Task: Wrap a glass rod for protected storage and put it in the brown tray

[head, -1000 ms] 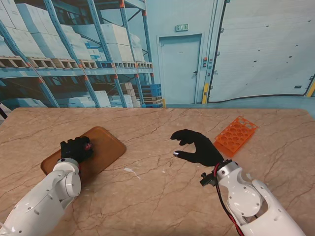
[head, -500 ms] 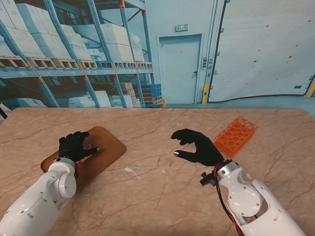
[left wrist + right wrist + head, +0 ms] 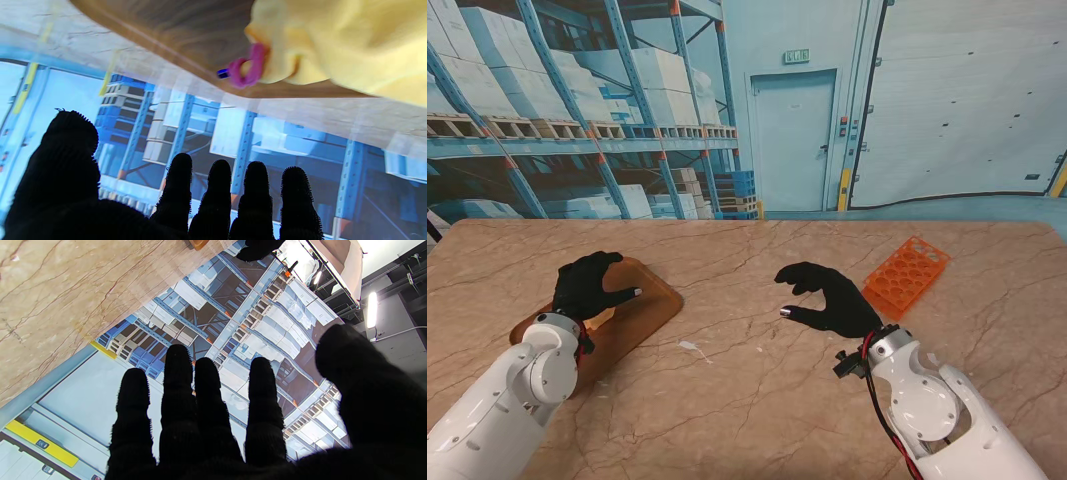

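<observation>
From the stand, the left hand (image 3: 587, 285) hovers over the brown tray (image 3: 649, 305) on the marble table (image 3: 747, 400) with its fingers spread and holding nothing, while the right hand (image 3: 827, 300) hangs mid-table with fingers loosely apart and empty, the orange rack (image 3: 905, 275) just to its right. The left wrist view shows a yellow cloth bundle (image 3: 350, 50) lying in the tray with a pink band (image 3: 247, 68) at its end; the glass rod itself cannot be made out. The right wrist view shows black fingers (image 3: 176, 390) apart, gripping nothing.
</observation>
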Robot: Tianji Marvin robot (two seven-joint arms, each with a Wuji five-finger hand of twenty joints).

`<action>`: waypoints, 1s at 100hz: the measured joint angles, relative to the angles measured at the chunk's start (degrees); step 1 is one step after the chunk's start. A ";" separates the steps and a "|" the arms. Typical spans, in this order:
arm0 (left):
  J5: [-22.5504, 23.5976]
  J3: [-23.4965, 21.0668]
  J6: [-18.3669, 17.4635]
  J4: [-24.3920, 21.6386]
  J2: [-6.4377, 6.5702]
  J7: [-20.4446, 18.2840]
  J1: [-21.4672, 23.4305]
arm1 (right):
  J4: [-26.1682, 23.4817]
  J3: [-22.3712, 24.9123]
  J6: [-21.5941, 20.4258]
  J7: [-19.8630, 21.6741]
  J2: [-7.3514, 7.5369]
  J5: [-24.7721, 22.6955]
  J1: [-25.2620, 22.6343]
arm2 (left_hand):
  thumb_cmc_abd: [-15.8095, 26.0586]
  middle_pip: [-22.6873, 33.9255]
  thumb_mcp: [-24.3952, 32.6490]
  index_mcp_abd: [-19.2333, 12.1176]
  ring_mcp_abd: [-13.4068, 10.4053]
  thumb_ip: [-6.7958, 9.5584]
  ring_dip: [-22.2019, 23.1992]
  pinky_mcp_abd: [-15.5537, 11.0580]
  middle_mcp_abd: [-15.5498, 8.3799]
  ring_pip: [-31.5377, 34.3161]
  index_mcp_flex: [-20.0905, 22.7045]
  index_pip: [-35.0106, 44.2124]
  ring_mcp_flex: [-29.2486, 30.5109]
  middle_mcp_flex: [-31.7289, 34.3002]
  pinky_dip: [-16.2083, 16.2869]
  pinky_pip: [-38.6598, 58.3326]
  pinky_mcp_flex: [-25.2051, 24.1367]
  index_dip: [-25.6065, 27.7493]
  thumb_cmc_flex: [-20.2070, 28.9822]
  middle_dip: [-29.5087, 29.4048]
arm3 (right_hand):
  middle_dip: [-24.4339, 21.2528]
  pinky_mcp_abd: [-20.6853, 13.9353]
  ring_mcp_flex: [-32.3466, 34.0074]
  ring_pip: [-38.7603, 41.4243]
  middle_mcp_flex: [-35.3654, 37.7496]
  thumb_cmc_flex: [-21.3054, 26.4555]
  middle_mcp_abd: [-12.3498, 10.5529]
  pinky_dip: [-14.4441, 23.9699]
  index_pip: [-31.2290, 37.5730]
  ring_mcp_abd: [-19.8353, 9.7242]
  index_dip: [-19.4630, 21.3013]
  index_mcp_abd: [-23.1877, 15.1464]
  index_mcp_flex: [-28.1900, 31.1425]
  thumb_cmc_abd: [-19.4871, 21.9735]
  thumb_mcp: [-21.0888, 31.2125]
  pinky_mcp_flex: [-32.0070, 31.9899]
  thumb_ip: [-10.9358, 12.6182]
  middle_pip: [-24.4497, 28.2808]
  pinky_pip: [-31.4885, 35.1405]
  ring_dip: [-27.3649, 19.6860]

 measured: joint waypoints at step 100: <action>-17.20 -2.24 -16.69 -22.83 0.40 -14.10 11.27 | -0.54 0.79 -3.53 0.39 0.02 1.36 -1.22 | -0.12 -7.28 -3.78 6.20 3.16 0.00 -4.96 1.15 5.05 -4.53 6.92 -6.58 3.79 8.04 -5.58 -1.43 1.85 0.79 1.66 -3.27 | 0.00 0.00 0.01 0.48 0.01 -0.01 0.01 0.00 0.00 0.00 0.00 0.00 -0.70 0.00 0.00 0.01 0.00 0.00 0.00 0.00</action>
